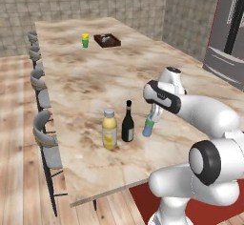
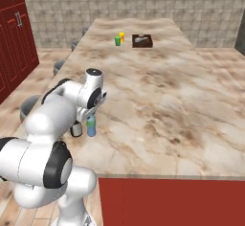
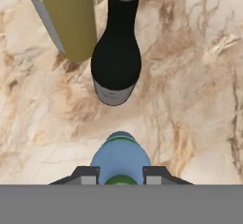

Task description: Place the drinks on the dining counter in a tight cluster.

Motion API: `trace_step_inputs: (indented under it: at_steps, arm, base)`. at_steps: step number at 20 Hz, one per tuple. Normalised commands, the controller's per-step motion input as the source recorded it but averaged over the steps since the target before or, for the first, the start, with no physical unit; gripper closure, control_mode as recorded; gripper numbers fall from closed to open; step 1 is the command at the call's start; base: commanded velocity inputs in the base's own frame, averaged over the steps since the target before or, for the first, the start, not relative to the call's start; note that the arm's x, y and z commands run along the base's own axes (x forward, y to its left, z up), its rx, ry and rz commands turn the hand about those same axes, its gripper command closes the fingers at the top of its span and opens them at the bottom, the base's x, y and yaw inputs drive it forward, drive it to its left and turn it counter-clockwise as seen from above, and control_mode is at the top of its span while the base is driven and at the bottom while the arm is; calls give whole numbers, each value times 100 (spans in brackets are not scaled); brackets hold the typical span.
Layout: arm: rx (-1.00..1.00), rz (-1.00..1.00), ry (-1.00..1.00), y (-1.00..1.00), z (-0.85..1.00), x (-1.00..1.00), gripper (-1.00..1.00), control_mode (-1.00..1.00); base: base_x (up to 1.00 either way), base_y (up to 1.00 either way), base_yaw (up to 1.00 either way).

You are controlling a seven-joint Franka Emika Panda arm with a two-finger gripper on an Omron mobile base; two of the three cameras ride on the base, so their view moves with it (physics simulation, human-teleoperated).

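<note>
Water bottle, upright on the worktop just beside the wine bottle and juice bottle, is clamped near its cap by the hand from directly above.

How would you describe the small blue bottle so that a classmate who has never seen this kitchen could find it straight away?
Start at the long beige-brown marble dining counter lined with grey stools, and go to its near end, where three bottles stand together. The small blue water bottle with a green cap is the one gripped by the robot's tool. It is shorter than the dark wine bottle and the stout yellow juice bottle beside it.
</note>
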Motion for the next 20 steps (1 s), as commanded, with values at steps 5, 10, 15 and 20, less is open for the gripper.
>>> trace_step_inputs:
  at_steps: [5, 10, 15, 20]
  arm:
    - [0, 5, 0, 0, 0, 36, 100, -100]
    - [0, 8, 3, 0, -5, 33, 100, -100]
    - [-2, 9, 9, 0, -11, 16, 100, -100]
    - [0, 6, 0, 1, -7, 1, 100, -100]
  base:
    - [0, 0, 0]
    - [0, 0, 0]
    - [0, 0, 0]
    - [0, 0, 0]
